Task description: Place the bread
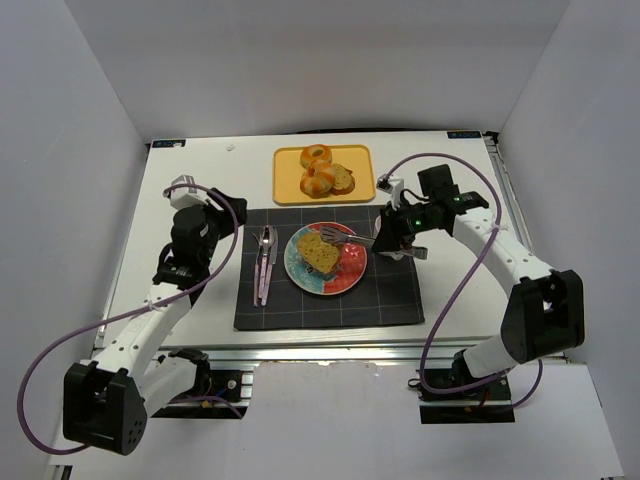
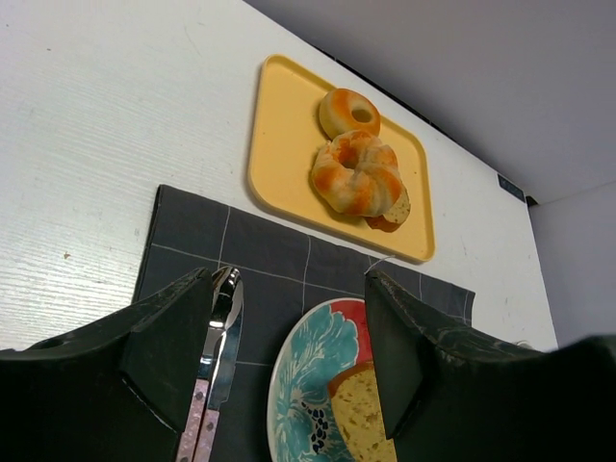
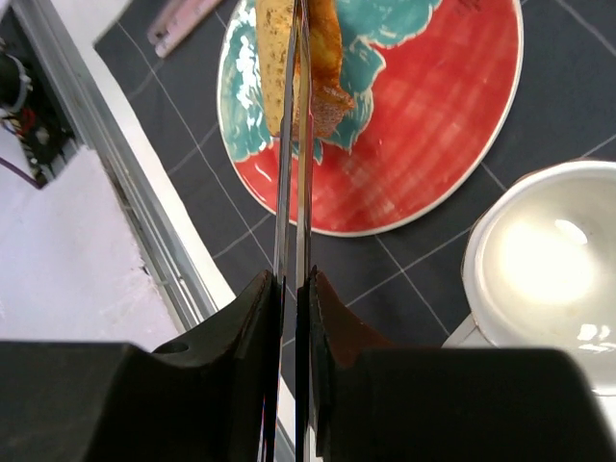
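Left wrist: plate (image 2: 300, 399) cut by bottom edge, bread (image 2: 358, 416) on it partly behind finger (image 2: 399, 356). Right wrist: tongs (image 3: 292, 144) cover bread's middle; white cup (image 3: 539, 260) right of plate cropped.

Glazed rolls (image 1: 320, 181) on yellow tray (image 1: 288, 192); cutlery (image 1: 265, 262) on placemat (image 1: 390, 295).

The top camera looks down over the whole tabletop (image 1: 200, 180) from behind; the left wrist view faces low toward the far tray (image 1: 290, 190), the right closely downward, all sharing the plate (image 1: 350, 268).

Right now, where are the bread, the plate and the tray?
bread (image 1: 316, 253): top view, middle of the crumb.
plate (image 1: 352, 268): top view, bare red part.
tray (image 1: 286, 180): top view, bare left part.
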